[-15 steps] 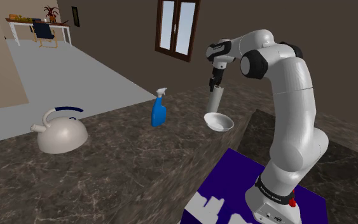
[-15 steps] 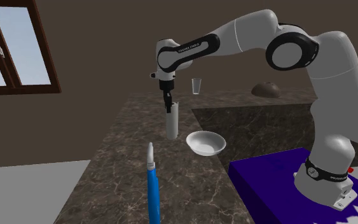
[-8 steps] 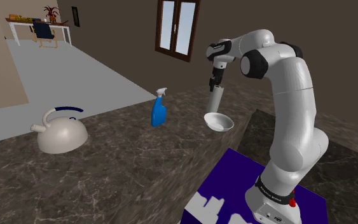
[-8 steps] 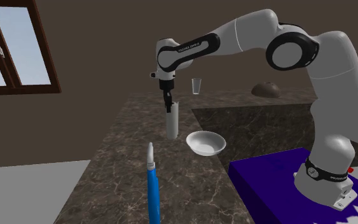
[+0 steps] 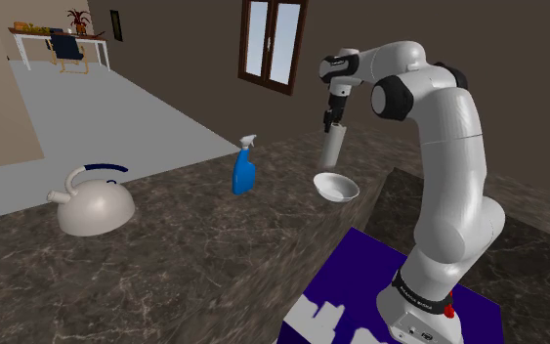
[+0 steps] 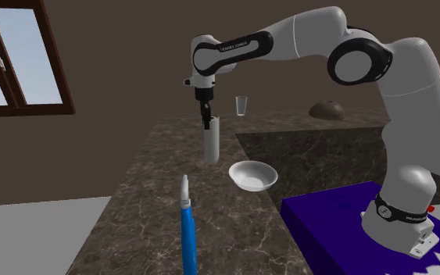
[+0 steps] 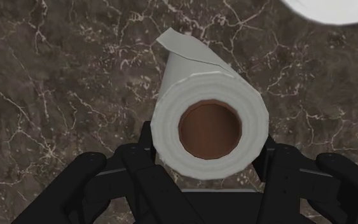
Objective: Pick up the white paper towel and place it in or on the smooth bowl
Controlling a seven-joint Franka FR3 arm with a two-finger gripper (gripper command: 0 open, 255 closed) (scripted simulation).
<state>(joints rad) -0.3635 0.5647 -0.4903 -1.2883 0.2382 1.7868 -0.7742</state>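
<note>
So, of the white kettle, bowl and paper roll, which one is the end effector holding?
The paper towel roll: the end effector clasps it, while the kettle and bowl sit free on the counter.

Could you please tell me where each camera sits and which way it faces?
Shoulder view: beside and behind the stand, looking down over the counter; whole arm shows.
Second exterior view: near the spray bottle, looking along the counter; arm and stand at its right.
Wrist view: on the hand, looking down the paper towel; both fingers show.
Shared: all three show the bowl.
</note>
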